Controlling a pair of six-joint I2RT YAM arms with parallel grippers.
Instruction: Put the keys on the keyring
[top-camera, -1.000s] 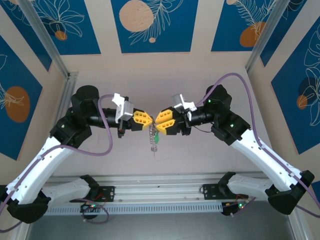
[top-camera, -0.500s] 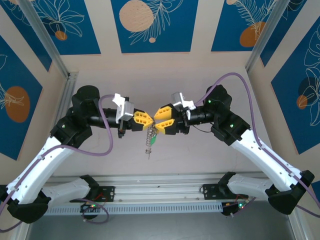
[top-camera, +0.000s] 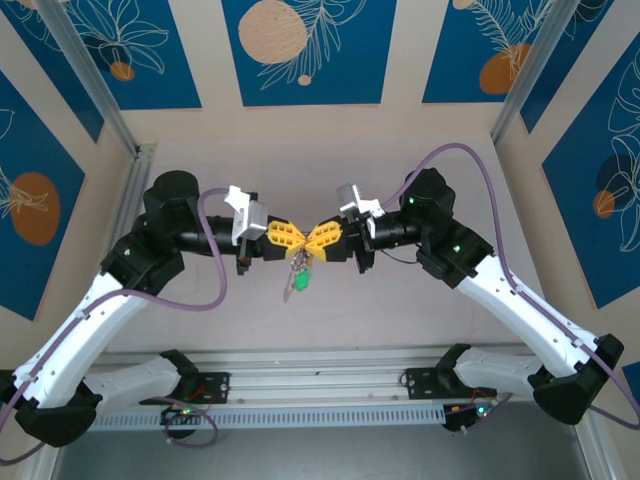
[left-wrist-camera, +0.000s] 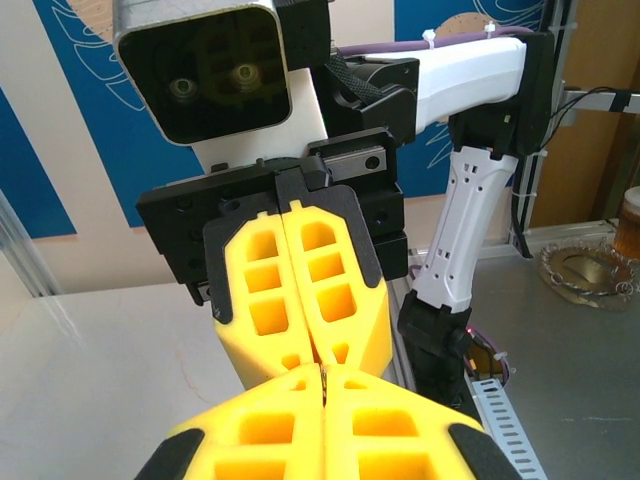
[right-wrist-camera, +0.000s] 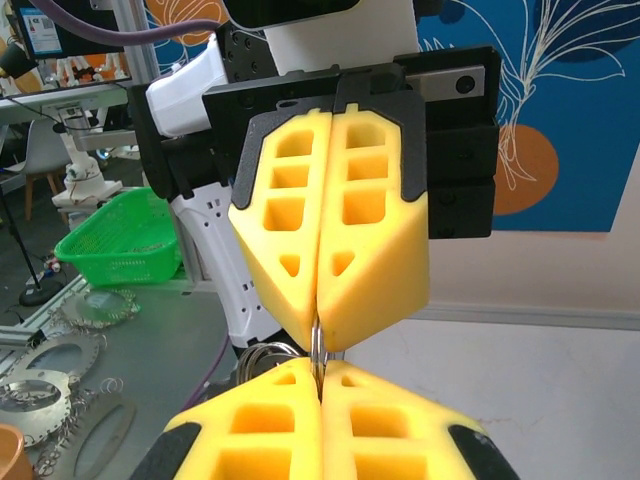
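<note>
Left pincer (top-camera: 299, 243) is clamped shut and right pincer (top-camera: 313, 243) is clamped shut too. Their yellow tips are butted nose to nose in mid-air above the pale worktop (top-camera: 400, 310). Both forearms are roughly level, elbows out, wrists aimed inward at each other. The keyring (top-camera: 298, 268), a floppy silvery cluster of metal rings with a small green tag (top-camera: 300, 284), hangs bunched directly under the joint. In the right wrist view its thin wire is pinched in both seams.

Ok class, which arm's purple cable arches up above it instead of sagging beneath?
The right arm: its cable arcs high over the elbow, while the left arm has its cable drooping below the forearm.
</note>
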